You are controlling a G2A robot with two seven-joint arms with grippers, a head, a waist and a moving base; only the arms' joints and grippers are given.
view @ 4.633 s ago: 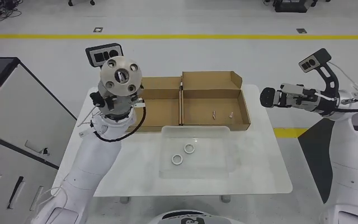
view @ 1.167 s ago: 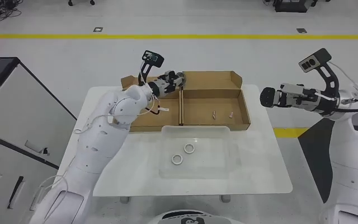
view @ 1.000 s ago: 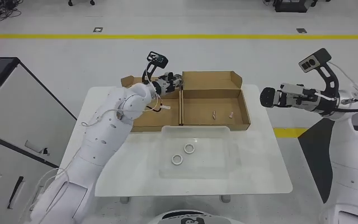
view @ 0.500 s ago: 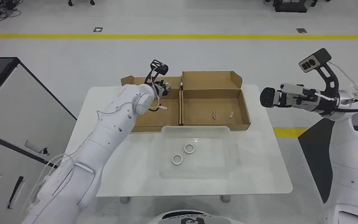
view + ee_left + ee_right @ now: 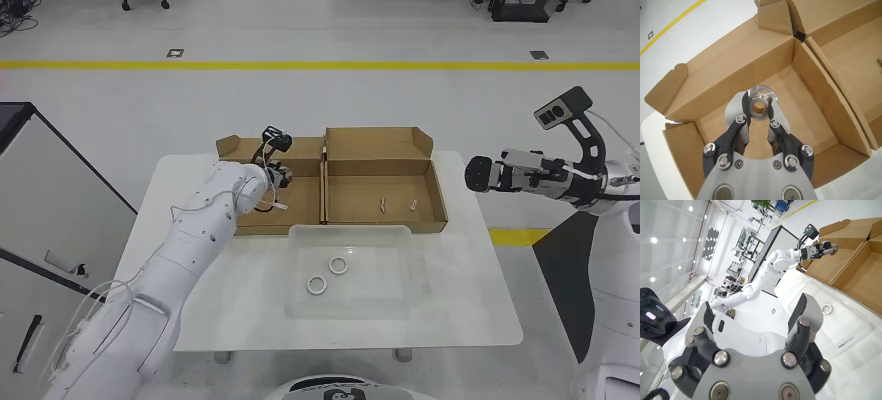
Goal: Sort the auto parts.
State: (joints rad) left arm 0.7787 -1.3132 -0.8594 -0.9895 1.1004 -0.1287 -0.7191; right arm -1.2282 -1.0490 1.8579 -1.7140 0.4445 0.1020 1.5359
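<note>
Silvery, black-padded left fingers (image 5: 734,109) are clamped on the round hub of a shiny silver metal flanged bushing (image 5: 758,100), held over the floor of the open brown cardboard box on the left (image 5: 772,62). Its twin cardboard box (image 5: 400,190) holds two small metal pins (image 5: 384,207). Two white rings (image 5: 318,285) lie in a clear rectangular plastic tray (image 5: 400,300) on the white desk (image 5: 470,310), and the ribbed right fingers (image 5: 802,309) gape empty beside the desk's edge.
</note>
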